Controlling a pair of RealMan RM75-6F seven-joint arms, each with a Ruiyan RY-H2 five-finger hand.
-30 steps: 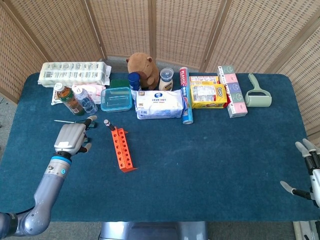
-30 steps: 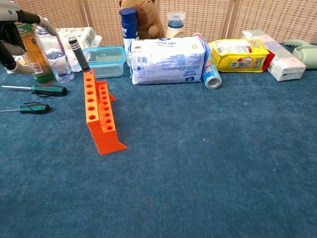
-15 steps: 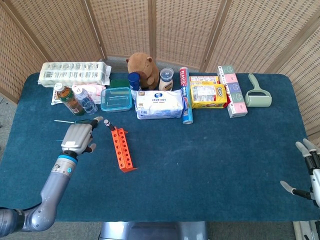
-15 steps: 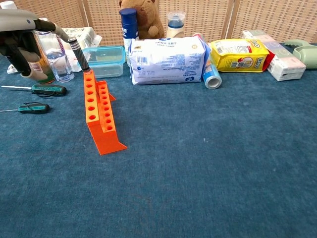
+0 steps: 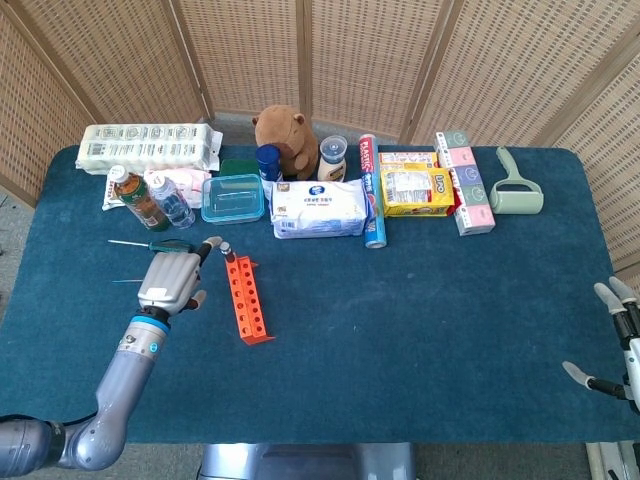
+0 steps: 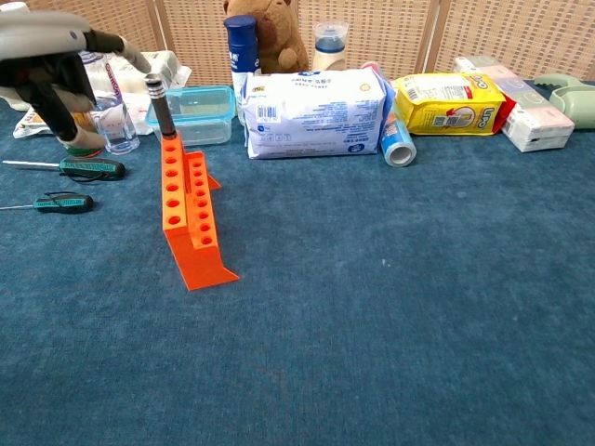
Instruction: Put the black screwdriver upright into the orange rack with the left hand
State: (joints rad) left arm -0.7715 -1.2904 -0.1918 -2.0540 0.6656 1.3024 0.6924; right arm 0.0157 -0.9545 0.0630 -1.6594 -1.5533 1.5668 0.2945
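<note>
The black screwdriver (image 6: 164, 110) stands nearly upright in the far end hole of the orange rack (image 6: 192, 228), which lies on the blue table left of centre. From above, the screwdriver (image 5: 228, 252) shows at the far tip of the rack (image 5: 246, 301). My left hand (image 5: 171, 281) hovers just left of it, holding nothing, with one finger stretched toward the handle top. I cannot tell whether that fingertip (image 6: 139, 61) touches the handle. My right hand (image 5: 620, 343) hangs off the table's right edge, fingers apart and empty.
Two green-handled screwdrivers (image 6: 91, 168) (image 6: 61, 202) lie left of the rack. Behind it stand bottles (image 6: 112, 111), a clear box (image 6: 198, 110), a wipes pack (image 6: 314, 111), a blue can (image 6: 397, 141) and a yellow pack (image 6: 448, 101).
My left hand moved right and toward the rack's far end. The black screwdriver, leaning left before, now stands almost straight in its hole.
</note>
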